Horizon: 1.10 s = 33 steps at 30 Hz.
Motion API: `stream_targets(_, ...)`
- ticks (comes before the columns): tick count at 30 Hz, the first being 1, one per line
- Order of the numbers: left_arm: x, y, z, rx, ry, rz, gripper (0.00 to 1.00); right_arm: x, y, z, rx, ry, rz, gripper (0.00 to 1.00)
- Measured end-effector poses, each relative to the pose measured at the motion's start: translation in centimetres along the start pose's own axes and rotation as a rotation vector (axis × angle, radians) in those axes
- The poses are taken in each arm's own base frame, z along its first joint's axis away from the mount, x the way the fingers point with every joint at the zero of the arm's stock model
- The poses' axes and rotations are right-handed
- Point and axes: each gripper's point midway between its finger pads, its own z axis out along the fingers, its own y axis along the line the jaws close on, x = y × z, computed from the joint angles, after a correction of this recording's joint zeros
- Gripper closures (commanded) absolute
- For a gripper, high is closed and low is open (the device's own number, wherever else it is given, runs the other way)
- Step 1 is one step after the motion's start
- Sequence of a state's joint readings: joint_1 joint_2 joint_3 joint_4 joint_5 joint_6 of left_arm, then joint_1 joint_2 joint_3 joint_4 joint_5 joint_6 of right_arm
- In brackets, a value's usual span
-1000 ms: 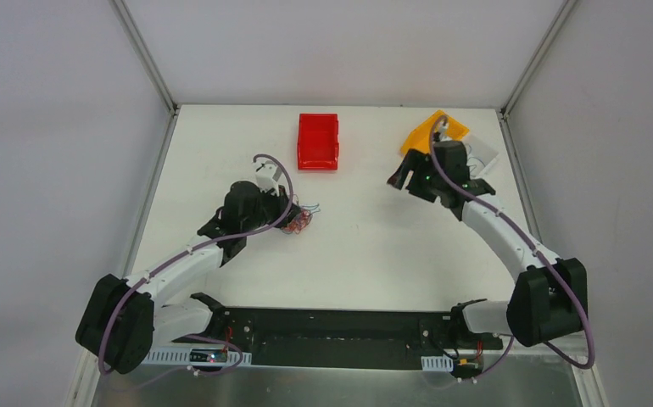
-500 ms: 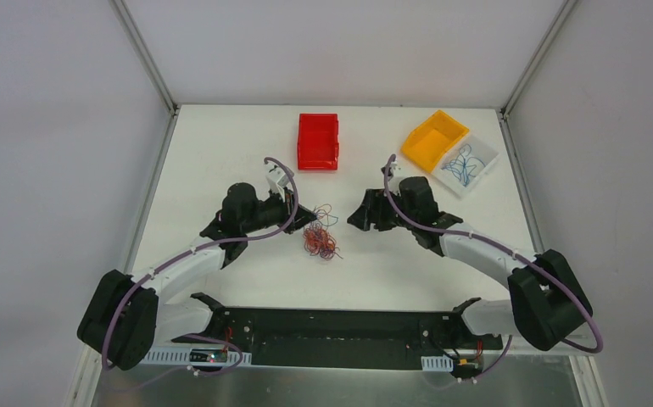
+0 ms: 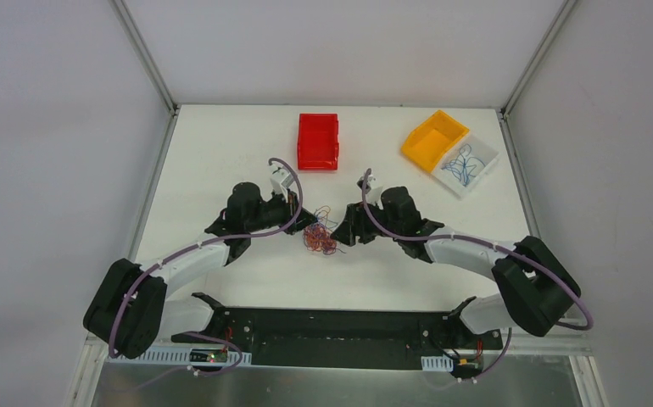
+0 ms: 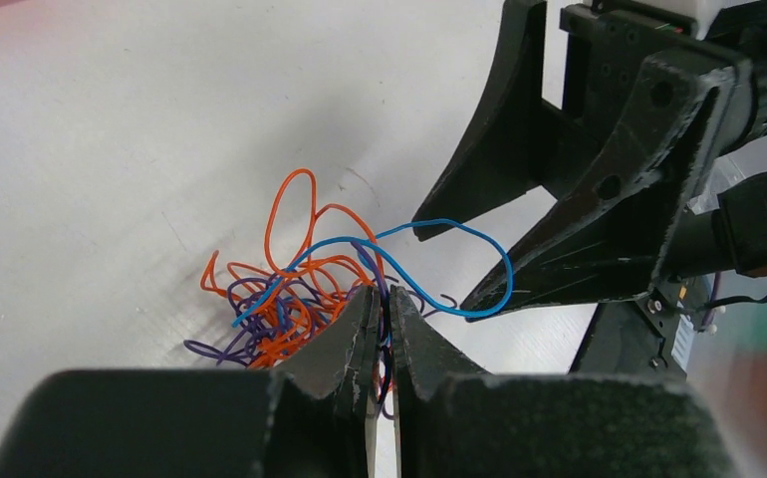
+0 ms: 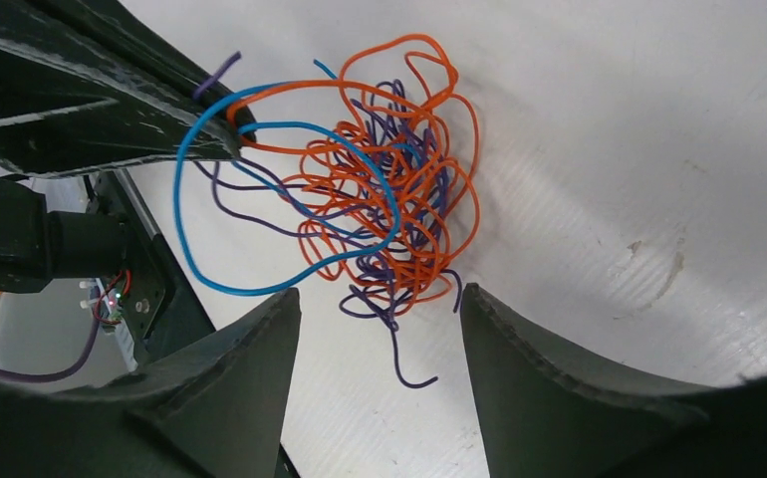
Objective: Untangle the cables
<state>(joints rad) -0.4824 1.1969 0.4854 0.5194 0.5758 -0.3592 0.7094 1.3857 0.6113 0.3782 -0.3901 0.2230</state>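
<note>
**Fig. Untangling, mid-task (top + both wrist views).** The cables are lying as one knotted clump near the centre of the table, betw. the two grippers and well apart from the bins.

The left gripper is clenching its fingers on a few strands at the clump's edge. In its wrist view, purple + blue wire are running into the pinch.

The right gripper is facing it w/ jaws spread wide, grasping nothing. Its fingertips are sitting either side of the clump's near edge, w/ a purple tail end poking betw. them.

A blue cable is arcing out of the mass in a wide loop. It is passing close to one right fingertip; contact cannot be told.

**Progress (est.):**
- **Done:** a small bunch of blue strands is already sitting in the white bin at far right, so some sorting appears done.
- **Bins:** nothing can be made out in the red bin or the orange bin from this height.
- **Left:** orange-red, purple and at least one blue wire are winding through each other, so the bulk of the work is pending.
- **Next, prob.:** the free blue loop is looking like the easiest strand to draw out while the left side is anchoring the rest.
</note>
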Motion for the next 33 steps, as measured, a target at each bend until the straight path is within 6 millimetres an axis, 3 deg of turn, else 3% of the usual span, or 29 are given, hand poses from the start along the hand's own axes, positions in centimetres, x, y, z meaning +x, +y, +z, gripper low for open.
stream_targets(11, 0.8, 2.1, 1.0, -0.090, 0.059, -0.047, 0.95, 3.1, -1.9, 2.2, 0.042, 0.100, 0.039, 0.42)
stream_targets(21, 2.1, 4.2, 2.4, -0.166, 0.153, -0.105, 0.98, 3.4, -1.2, 3.2, 0.028, 0.113, 0.024, 0.91)
stream_targets(23, 2.3, 4.7, 2.3, -0.199, 0.163, -0.112, 0.99, 3.2, -1.2, 3.0, 0.035, 0.107, 0.019, 0.99)
stream_targets(29, 2.8, 6.9, 1.5, -0.339, 0.177, -0.122, 1.00, 0.8, -1.2, 1.1, 0.089, -0.012, -0.004, 1.00)
stream_targets(33, 2.9, 9.3, 0.0, -0.503, 0.175, -0.119, 1.00, -1.1, -3.1, -0.7, 0.199, -0.129, 0.007, 1.00)
